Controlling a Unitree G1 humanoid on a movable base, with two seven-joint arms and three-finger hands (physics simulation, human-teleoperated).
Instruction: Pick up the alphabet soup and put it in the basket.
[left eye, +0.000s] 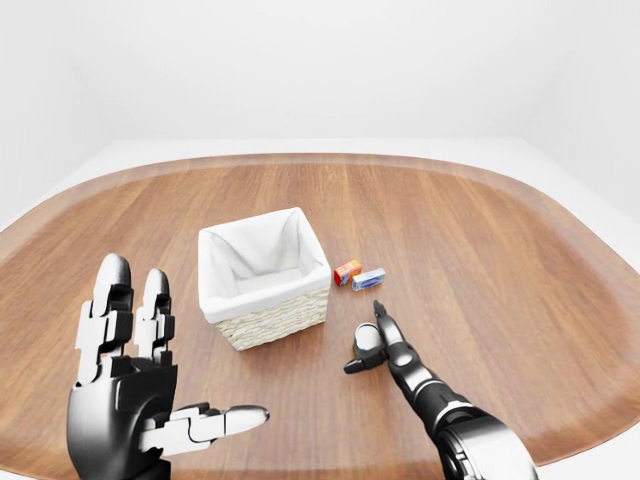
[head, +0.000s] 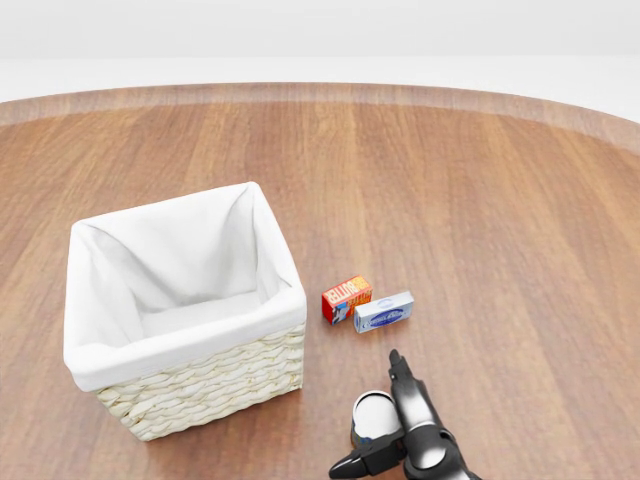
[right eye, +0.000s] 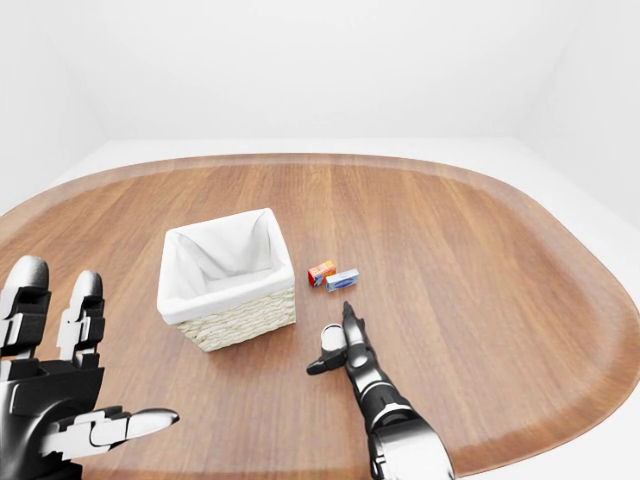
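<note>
Bright, even, sharp renders with only faint soft shadows and no glare.

The red box (head: 346, 297) and blue box (head: 383, 311) carry lettering too small to read.
</note>
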